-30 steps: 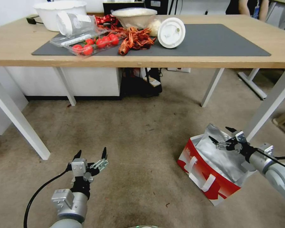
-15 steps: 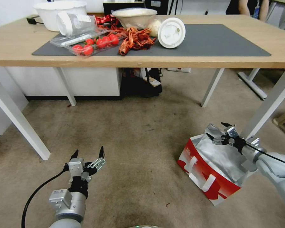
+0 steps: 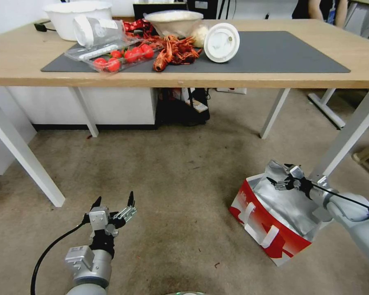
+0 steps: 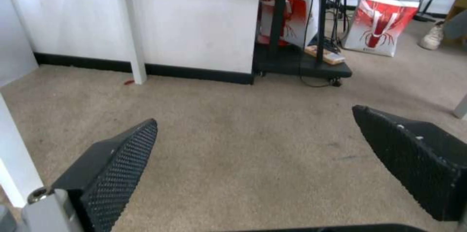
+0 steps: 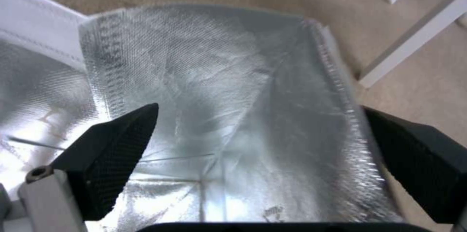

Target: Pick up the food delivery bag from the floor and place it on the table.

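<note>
**Right gripper at bag mouth**

Head: bag (image 3: 266, 223) on floor by table (image 3: 192, 80) leg; right gripper (image 3: 281, 174) over its foil flap, fingers wide. Left gripper (image 3: 114, 201) low above carpet, spread.

Left wrist: fingers (image 4: 116, 166) wide, bare carpet between.

Right wrist: fingers (image 5: 114, 144) wide, straddling foil lining (image 5: 233, 97).

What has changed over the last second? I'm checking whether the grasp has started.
The right gripper, open, moved forward over the food delivery bag toward its far foil edge; nothing is gripped. The left gripper drew back slightly, open. The bag and table stayed put.
</note>
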Tool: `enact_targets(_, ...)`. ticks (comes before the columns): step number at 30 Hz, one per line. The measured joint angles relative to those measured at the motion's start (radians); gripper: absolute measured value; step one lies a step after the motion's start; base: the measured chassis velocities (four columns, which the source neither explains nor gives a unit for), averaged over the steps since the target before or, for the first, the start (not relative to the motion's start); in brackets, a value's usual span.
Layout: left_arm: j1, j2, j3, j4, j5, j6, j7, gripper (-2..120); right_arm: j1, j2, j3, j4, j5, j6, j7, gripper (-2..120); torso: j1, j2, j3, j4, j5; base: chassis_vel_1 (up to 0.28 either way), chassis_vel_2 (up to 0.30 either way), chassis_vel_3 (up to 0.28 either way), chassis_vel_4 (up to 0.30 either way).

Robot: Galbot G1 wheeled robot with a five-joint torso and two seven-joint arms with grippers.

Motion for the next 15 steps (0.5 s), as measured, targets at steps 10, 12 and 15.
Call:
enact_targets(10, 0.005, -0.003, -0.008, -0.003, 0.007, -0.007, 0.007, 100, 0.094, 0.022, -0.075, -0.064, 0.003, -0.053, -0.011, 80, 0.000, 0.000, 0.000, 0.0001, -0.0001, 0.000, 0.000, 0.000, 0.000)
enact_targets(12, 0.007, -0.003, -0.013, 0.000, 0.006, -0.014, 0.007, 100, 0.115, 0.030, -0.088, -0.089, -0.002, -0.057, -0.017, 72, 0.000, 0.000, 0.000, 0.0000, 0.0000, 0.000, 0.000, 0.000, 0.000)
enact_targets(15, 0.008, -0.002, -0.015, 0.002, 0.005, -0.017, 0.007, 100, 0.122, 0.032, -0.091, -0.097, -0.003, -0.058, -0.018, 68, 0.000, 0.000, 0.000, 0.0000, -0.0001, 0.000, 0.000, 0.000, 0.000)
